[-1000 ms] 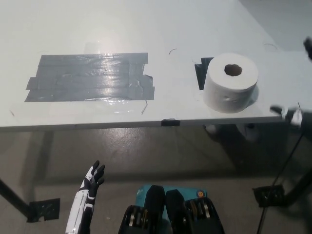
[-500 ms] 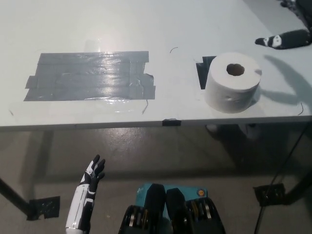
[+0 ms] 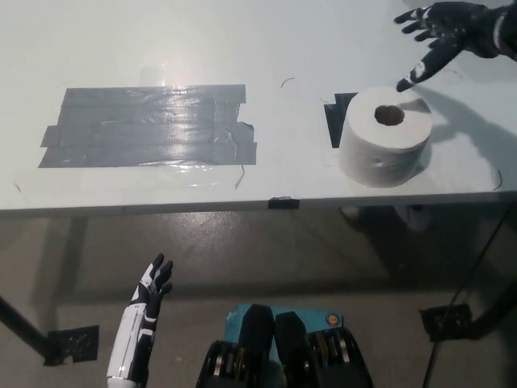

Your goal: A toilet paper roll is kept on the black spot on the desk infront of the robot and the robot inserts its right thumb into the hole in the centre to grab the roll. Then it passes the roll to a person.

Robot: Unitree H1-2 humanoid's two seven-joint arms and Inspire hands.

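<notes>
A white toilet paper roll (image 3: 383, 145) stands upright on the white desk (image 3: 242, 48), its centre hole facing up, covering most of a black spot (image 3: 335, 117) near the front edge. My black right hand (image 3: 440, 32) hovers open just beyond and to the right of the roll, fingers spread, one fingertip reaching down toward the roll's top edge without touching it. My white left hand (image 3: 149, 295) rests open below the desk at the lower left.
A large patch of grey tape (image 3: 149, 127) lies on the desk's left half. The desk's front edge (image 3: 275, 202) runs across the middle of the view. Below it are floor, desk legs and a cable at the right.
My right hand has come down a little and moved over the desk and left toward the roll. The roll has not moved. The left hand has barely shifted.
</notes>
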